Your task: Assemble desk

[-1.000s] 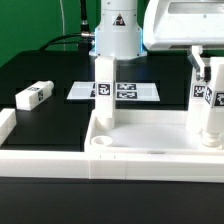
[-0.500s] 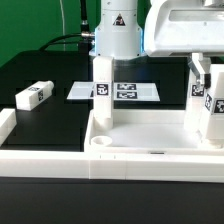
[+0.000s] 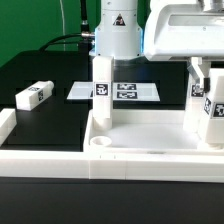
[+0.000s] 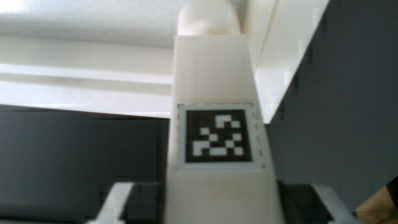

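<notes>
The white desk top [image 3: 140, 150] lies in the foreground, a tray with rounded recesses. One tagged white leg [image 3: 103, 95] stands upright in its far corner on the exterior view's left. A second tagged leg [image 3: 210, 105] stands upright in the corner on the exterior view's right. My gripper [image 3: 206, 68] reaches down over this leg and is shut on its upper part. In the wrist view the leg [image 4: 221, 110] runs between my fingers [image 4: 121, 205], its tag facing the camera. A third leg [image 3: 33, 95] lies loose on the black table at the exterior view's left.
The marker board [image 3: 130, 92] lies flat on the table behind the desk top. A white border rail [image 3: 6, 125] runs along the exterior view's left edge. The arm's white base [image 3: 117, 30] stands at the back, with cables beside it.
The gripper has sunk slightly, and the held leg has sunk with it. The desk top and its standing legs have shifted slightly left.
</notes>
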